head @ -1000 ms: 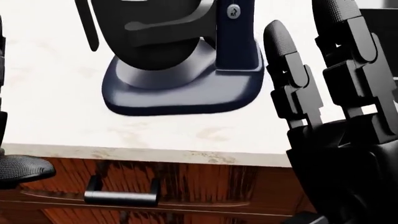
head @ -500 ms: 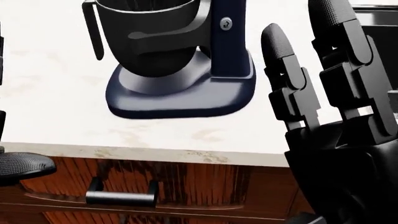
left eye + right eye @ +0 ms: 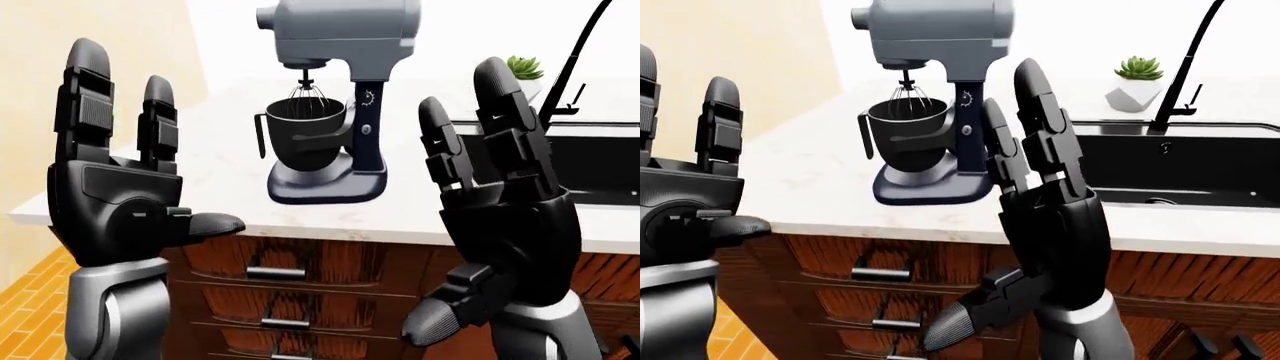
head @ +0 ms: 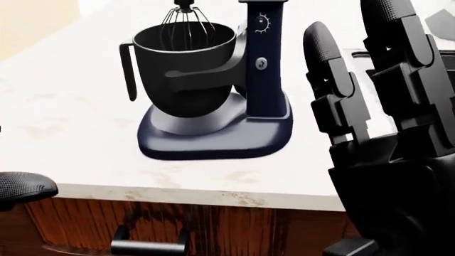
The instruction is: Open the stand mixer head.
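Observation:
The stand mixer (image 3: 335,112) stands on the white counter (image 4: 64,106), in the upper middle of the left-eye view. Its grey head (image 3: 340,30) lies level, with the whisk (image 4: 186,24) down inside the black bowl (image 4: 188,69). The column and base (image 4: 213,136) are dark blue. My left hand (image 3: 150,127) is raised at the left, open, palm out, short of the counter edge. At the right my right hand (image 3: 470,150) is also raised and open, level with the mixer's column and to its right. Neither hand touches the mixer.
A black sink (image 3: 600,165) with a tall black faucet (image 3: 580,52) lies to the right of the mixer. A small potted plant (image 3: 525,71) stands above the sink. Wooden drawers with black handles (image 3: 275,274) run below the counter edge. Orange wood floor (image 3: 25,289) shows at bottom left.
The head view has shifted: the mixer now sits lower in the picture, so the whole bowl and the whisk show. My right hand keeps about the same place in the view.

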### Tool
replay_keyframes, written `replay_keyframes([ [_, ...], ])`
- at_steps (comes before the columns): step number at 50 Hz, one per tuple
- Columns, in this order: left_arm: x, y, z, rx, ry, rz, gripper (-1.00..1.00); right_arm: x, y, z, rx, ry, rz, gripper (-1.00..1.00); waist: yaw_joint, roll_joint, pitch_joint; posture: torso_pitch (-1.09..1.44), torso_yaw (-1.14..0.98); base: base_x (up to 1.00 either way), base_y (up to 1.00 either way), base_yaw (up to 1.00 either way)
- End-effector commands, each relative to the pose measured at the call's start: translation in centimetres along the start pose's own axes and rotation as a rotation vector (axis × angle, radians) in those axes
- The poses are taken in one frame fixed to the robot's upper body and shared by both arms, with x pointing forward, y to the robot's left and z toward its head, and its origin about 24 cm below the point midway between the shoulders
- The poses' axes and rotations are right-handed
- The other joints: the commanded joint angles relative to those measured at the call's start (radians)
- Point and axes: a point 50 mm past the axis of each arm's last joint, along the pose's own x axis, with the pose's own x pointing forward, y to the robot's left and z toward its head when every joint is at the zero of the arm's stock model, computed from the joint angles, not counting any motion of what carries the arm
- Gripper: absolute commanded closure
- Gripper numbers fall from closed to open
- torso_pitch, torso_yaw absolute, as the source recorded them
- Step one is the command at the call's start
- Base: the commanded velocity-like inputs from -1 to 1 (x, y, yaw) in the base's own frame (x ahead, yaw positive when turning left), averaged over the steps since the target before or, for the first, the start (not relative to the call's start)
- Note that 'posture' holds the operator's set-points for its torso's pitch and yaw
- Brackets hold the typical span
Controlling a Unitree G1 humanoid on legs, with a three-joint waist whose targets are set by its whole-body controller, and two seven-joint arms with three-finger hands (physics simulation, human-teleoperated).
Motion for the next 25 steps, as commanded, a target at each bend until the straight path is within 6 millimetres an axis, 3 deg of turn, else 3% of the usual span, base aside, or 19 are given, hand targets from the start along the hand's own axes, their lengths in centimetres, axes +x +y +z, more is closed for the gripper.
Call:
replay_keyframes([
  [1, 0.2, -0.4, 0.7, -0.004, -0.045, -0.023, -1.00, 0.2, 0.2, 0.7, 0.008, -0.040, 0.004, -1.00, 0.000, 0.002, 0.001, -0.33, 0.00, 0.00, 0.00, 0.00],
  [13, 0.2, -0.4, 1.0, -0.007, -0.052, -0.026, -1.00, 0.9, -0.2, 0.9, 0.098, 0.001, -0.031, -1.00, 0.001, 0.001, -0.004, -0.33, 0.00, 0.00, 0.00, 0.00],
  [25, 0.2, -0.4, 0.8, -0.006, -0.050, -0.025, -1.00, 1.7, -0.2, -0.3, 0.123, 0.088, -0.051, -1.00, 0.002, -0.004, -0.007, -0.33, 0.00, 0.00, 0.00, 0.00],
])
